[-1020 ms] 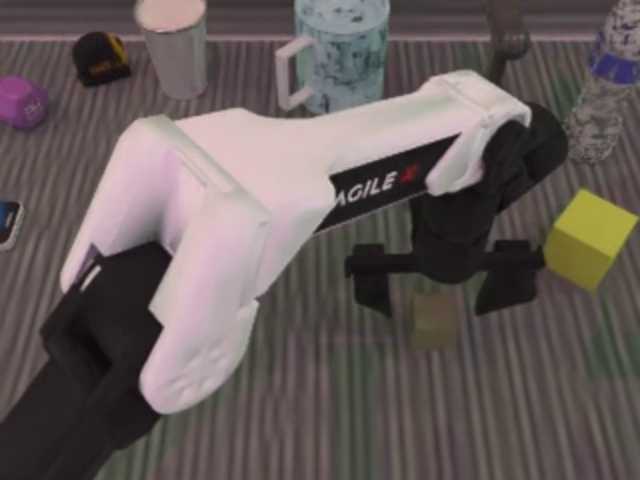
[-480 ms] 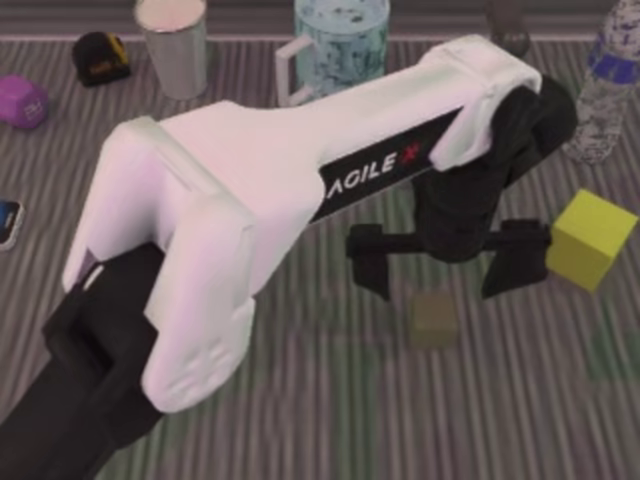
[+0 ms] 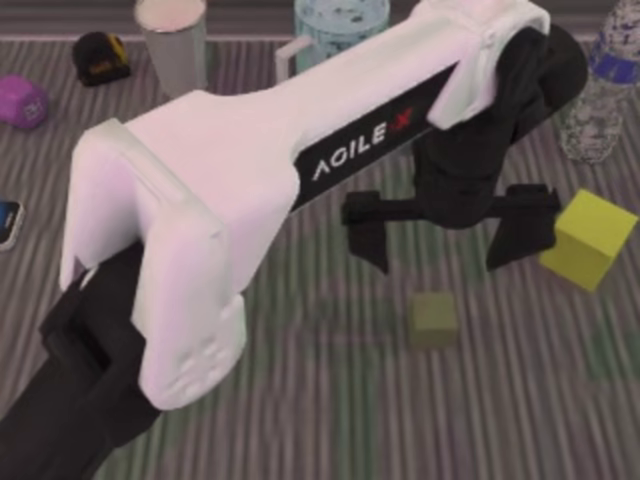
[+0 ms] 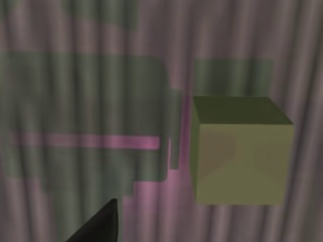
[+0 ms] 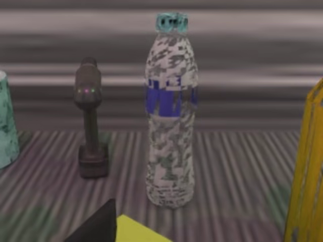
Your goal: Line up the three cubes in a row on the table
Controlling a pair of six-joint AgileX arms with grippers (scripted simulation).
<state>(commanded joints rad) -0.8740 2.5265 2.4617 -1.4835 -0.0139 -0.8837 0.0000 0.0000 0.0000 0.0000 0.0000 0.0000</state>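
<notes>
Since one second ago the left gripper (image 3: 450,232) has risen and drawn back toward the far edge of the table; before, its fingers stood on both sides of the olive-green cube (image 3: 433,319), and now they hang above and behind it with nothing between them. The fingers are spread wide, one near the middle of the table and the other just beside the yellow cube (image 3: 590,239), which I cannot say it touches. The white forearm has also swung farther back and now covers most of the speckled mug (image 3: 335,22).

The olive-green cube lies where it was, on the striped table (image 3: 330,420), right of centre, its sides nearly square to the table edges. In the left wrist view this same cube (image 4: 239,151) sits flat, with one dark fingertip (image 4: 98,227) apart from it. A cube has no long axis. The yellow cube stands to the right and a little farther back, turned so one corner points to the near side.

In the right wrist view I see a water bottle (image 5: 170,113), a dark drill (image 5: 91,126) and one fingertip only; whether that gripper is spread, I cannot tell.
</notes>
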